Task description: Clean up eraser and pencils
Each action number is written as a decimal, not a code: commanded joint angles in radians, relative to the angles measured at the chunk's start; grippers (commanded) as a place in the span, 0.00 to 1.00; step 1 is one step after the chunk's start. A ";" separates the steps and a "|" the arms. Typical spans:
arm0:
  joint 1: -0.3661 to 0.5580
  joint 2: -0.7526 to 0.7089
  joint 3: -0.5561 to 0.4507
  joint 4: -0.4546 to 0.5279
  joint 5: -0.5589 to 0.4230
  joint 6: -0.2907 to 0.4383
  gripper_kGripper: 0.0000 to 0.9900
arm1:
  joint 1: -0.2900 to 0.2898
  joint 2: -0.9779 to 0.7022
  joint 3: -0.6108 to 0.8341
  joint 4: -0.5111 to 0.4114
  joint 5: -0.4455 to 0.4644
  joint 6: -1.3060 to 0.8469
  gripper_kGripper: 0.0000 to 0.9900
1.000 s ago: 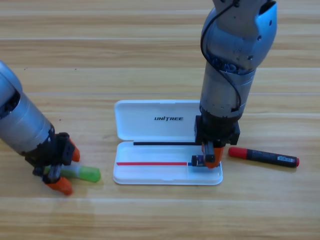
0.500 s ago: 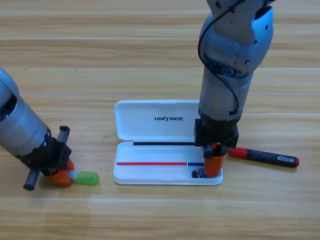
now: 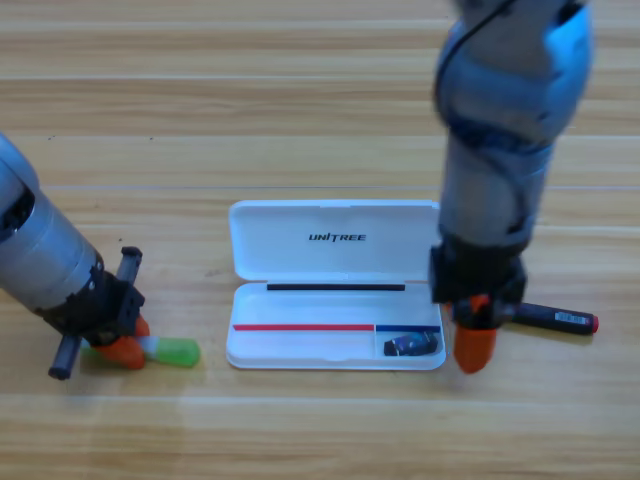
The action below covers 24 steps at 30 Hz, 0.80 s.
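At lower left, the left gripper [image 3: 125, 345] grasps the green marker [image 3: 168, 351]: light, stiff, slippery, so hold mid-shaft. The eraser [image 3: 411, 346] lies in the case [image 3: 330, 240]. Right gripper [image 3: 474, 345]: jaw state indeterminable, partly covering the black marker [image 3: 555, 318].

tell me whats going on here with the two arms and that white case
The eraser lies in the small right-hand compartment of the open white case. The right gripper hangs just right of the case, over the black marker on the table. The left gripper is down at the green marker, left of the case.
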State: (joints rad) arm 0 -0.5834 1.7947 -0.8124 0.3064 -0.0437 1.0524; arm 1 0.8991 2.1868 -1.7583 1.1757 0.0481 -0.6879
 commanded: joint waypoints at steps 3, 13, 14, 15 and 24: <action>0.014 -0.032 -0.011 0.033 0.013 0.003 0.00 | -0.062 -0.151 0.075 0.016 -0.022 -0.015 0.78; 0.014 -0.080 -0.192 0.254 0.011 0.003 0.00 | -0.223 -0.116 0.178 -0.159 -0.037 -0.031 0.95; 0.014 -0.083 -0.220 0.284 0.010 0.001 0.00 | -0.232 -0.111 0.189 -0.174 -0.039 -0.031 0.95; 0.014 -0.083 -0.251 0.315 0.010 0.000 0.00 | -0.238 -0.107 0.195 -0.183 -0.039 -0.036 0.95; -0.033 -0.063 -0.427 0.479 0.008 -0.068 0.00 | -0.255 -0.032 0.212 -0.203 -0.040 -0.117 0.94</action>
State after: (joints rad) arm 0 -0.5799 1.7147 -1.2130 0.7578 -0.0406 1.0222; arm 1 0.6769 2.0552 -1.5726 0.9883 0.0184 -0.7814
